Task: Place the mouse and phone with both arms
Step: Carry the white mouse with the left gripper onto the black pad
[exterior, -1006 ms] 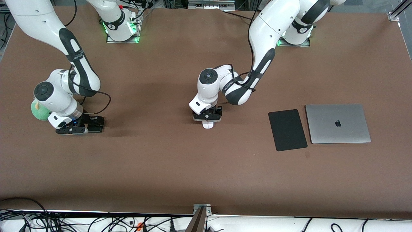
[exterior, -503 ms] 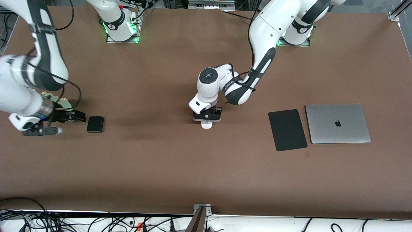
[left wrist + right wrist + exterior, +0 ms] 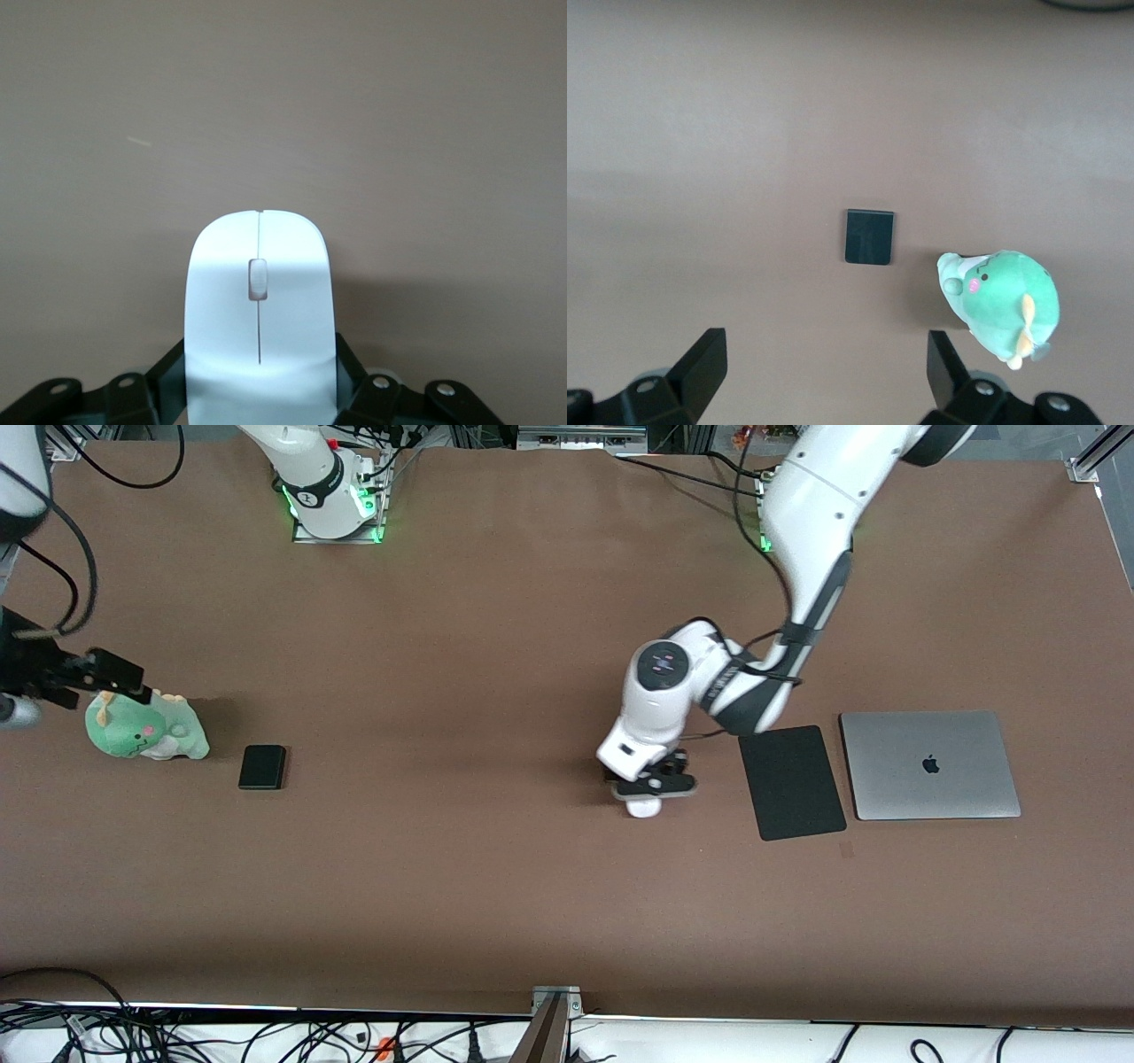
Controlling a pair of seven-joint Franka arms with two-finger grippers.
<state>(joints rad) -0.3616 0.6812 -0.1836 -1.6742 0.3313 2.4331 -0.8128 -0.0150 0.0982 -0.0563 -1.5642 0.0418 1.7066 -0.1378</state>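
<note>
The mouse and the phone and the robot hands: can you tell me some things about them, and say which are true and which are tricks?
1. The left hand is holding the mouse. True.
2. The phone is inside the right hand. False: the phone lies alone on the table, and the right hand is open, up over the table's edge by the green plush toy.
3. The mouse already sits on the mouse pad. False: it is held over bare table beside the pad.
4. The laptop is closed. True.
5. The phone lies beside the green plush toy. True.
</note>
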